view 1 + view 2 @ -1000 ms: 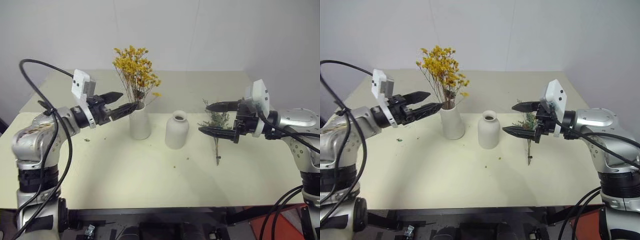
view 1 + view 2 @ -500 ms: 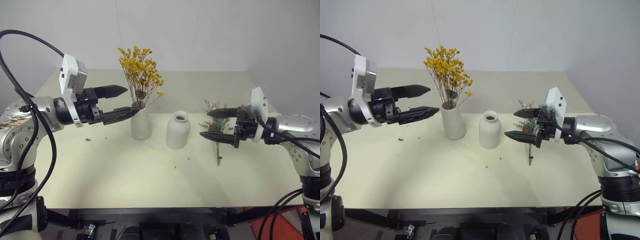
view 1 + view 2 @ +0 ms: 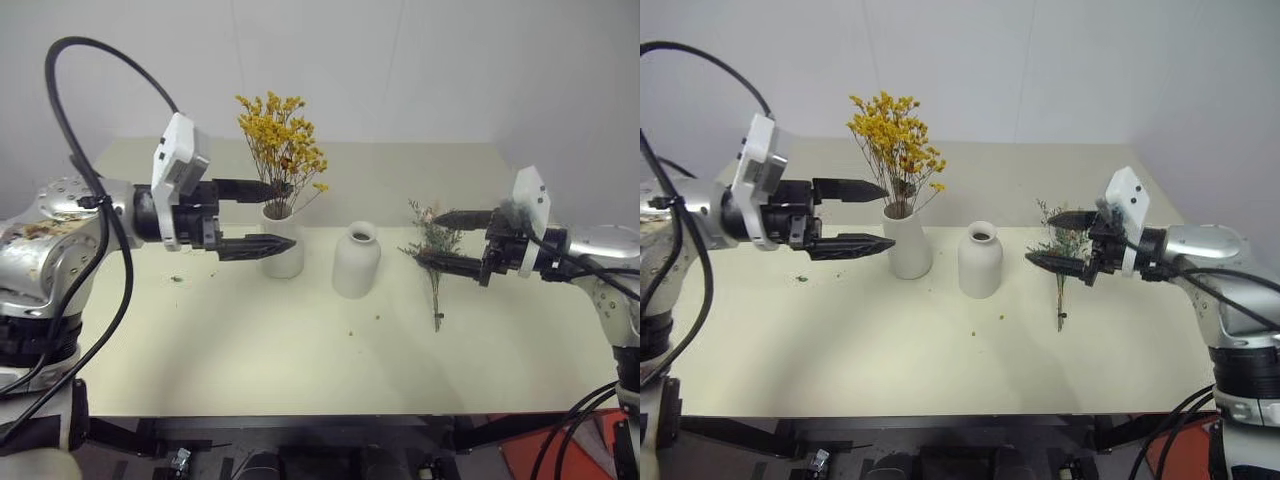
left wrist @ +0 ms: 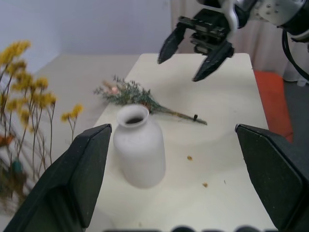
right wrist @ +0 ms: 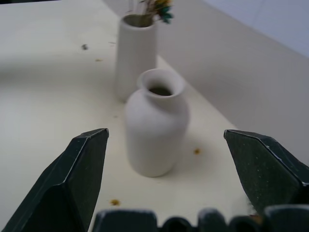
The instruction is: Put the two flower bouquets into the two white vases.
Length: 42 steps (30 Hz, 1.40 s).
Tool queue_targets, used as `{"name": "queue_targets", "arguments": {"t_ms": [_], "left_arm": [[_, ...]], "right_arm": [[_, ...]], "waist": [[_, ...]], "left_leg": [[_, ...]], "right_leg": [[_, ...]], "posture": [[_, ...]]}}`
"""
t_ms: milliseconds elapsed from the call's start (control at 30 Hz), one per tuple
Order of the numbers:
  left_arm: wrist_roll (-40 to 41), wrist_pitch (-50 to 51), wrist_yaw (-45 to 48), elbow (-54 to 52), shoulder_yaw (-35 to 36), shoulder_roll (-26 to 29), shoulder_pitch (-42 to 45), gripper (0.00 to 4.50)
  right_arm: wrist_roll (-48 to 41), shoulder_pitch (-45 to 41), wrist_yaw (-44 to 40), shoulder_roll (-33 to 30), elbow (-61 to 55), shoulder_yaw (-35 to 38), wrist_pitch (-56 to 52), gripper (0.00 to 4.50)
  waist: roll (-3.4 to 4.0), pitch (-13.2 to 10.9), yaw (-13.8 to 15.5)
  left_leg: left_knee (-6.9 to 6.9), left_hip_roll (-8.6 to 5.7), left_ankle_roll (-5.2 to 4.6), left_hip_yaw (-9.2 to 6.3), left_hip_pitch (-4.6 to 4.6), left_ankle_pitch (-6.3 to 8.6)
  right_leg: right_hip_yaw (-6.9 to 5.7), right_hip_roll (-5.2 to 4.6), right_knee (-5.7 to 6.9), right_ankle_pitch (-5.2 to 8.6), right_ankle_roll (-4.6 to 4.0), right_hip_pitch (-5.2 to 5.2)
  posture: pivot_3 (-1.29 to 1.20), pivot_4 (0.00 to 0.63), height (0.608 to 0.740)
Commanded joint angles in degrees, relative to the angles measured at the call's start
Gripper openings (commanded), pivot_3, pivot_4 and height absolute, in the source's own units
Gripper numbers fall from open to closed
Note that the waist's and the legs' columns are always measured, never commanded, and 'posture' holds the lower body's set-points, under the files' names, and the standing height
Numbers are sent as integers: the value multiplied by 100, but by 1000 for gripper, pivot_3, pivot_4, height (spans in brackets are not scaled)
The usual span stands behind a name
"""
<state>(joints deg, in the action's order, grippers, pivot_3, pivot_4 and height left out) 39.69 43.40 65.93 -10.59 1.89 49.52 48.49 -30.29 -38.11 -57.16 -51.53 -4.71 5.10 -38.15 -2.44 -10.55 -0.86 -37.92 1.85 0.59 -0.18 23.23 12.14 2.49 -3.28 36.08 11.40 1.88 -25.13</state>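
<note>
- left gripper [image 3: 272, 213] swung in toward the tall tapered white ceramic vase [image 3: 282, 247] — its fingers are now beside it
- right gripper [image 3: 441, 239] pulled back, now over the grey-green dried sprig bunch [image 3: 431, 245]

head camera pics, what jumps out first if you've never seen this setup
The yellow bouquet stands in the tall vase at the table's back left. The bottle vase beside it is empty, and the green sprig lies flat to its right, by the open right gripper.

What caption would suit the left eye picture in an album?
Yellow bouquet in the tall vase; both grippers open, grey-green sprig lying beside the empty bottle vase.
</note>
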Motion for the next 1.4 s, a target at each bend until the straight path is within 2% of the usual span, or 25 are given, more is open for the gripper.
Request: {"name": "queue_targets", "arguments": {"t_ms": [33, 167, 333, 533, 867, 1000, 1167, 1400], "left_arm": [[-171, -219, 200, 213, -150, -62, 287, 4470], [-492, 160, 126, 691, -657, -224, 887, 4470], [-664, 171, 492, 1099, -999, -476, 1354, 4470], [-893, 36, 829, 1409, -1249, -691, 1586, 4470], [-1093, 443, 909, 1641, -1444, -1071, 1964, 4470], [-1132, 437, 885, 1601, -1439, -1133, 1954, 4470], [-1167, 456, 896, 1584, -1409, -1152, 1952, 4470], [-1139, 514, 873, 1469, -1371, -1127, 1893, 4470]], "right_arm": [[355, -418, 608, -221, 85, -151, -862, 4500], [473, -1182, 1173, -220, 291, -454, -2395, 4500], [619, -2231, 1589, 74, 1320, -862, -4109, 4500], [874, -3102, 1565, 254, 2569, -1835, -4911, 4500], [1447, -3781, 571, 816, 4255, -3513, -4169, 4500], [1776, -3884, 191, 1085, 4741, -3911, -3778, 4500], [2285, -3978, -7, 1547, 5684, -4055, -3189, 4500], [2840, -4218, -202, 2063, 6635, -3883, -2603, 4500]], "waist": [[0, 0, -5], [0, 0, -17], [1, 0, -35], [3, -1, -35], [5, -3, -130], [5, -3, -163], [7, -4, -188], [15, -9, -194]], "left_leg": [[0, 0, 0, 0, 0, 0], [0, -1, 0, 1, -2, 0], [1, 0, -5, 1, 4, 3], [1, -1, -5, 4, 14, 3], [1, -3, -5, 3, 16, 3], [1, -3, -5, 2, 17, 3], [0, -2, -5, 2, 15, 3], [1, -2, -5, 2, 16, 2]], "right_leg": [[0, 0, 0, -1, -1, 0], [3, 1, 6, -1, -1, -3], [4, 1, 2, -3, -8, -7], [5, 1, 0, -9, -18, -16], [6, 0, 5, -8, -13, -20], [6, 0, 6, -7, -11, -21], [7, 1, 15, -9, -14, -24], [8, 1, 16, -16, -25, -26]], "posture": [[0, 150, 740], [0, 150, 740], [0, 150, 740], [0, 150, 740], [0, 150, 740], [0, 150, 740], [0, 150, 740], [0, 150, 740]]}}
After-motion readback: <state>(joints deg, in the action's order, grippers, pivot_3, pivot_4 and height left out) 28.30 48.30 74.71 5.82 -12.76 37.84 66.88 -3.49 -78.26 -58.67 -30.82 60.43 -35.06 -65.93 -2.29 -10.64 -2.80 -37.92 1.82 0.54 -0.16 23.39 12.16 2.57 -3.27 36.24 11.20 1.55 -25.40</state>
